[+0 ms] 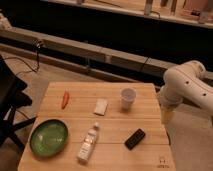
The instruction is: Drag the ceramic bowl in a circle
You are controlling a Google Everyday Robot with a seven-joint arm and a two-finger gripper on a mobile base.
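Note:
The ceramic bowl [49, 136] is green and shallow. It sits on the wooden table [115, 127] near its front left corner. My white arm [186, 84] comes in from the right. My gripper [167, 116] hangs at the table's right edge, pointing down, far to the right of the bowl and well apart from it. Nothing shows in its grasp.
On the table are an orange-red pepper [65, 99] at the back left, a white pad [100, 106], a white cup [128, 98], a lying clear bottle [88, 142] just right of the bowl, and a black flat object [135, 138]. A black chair [10, 107] stands left of the table.

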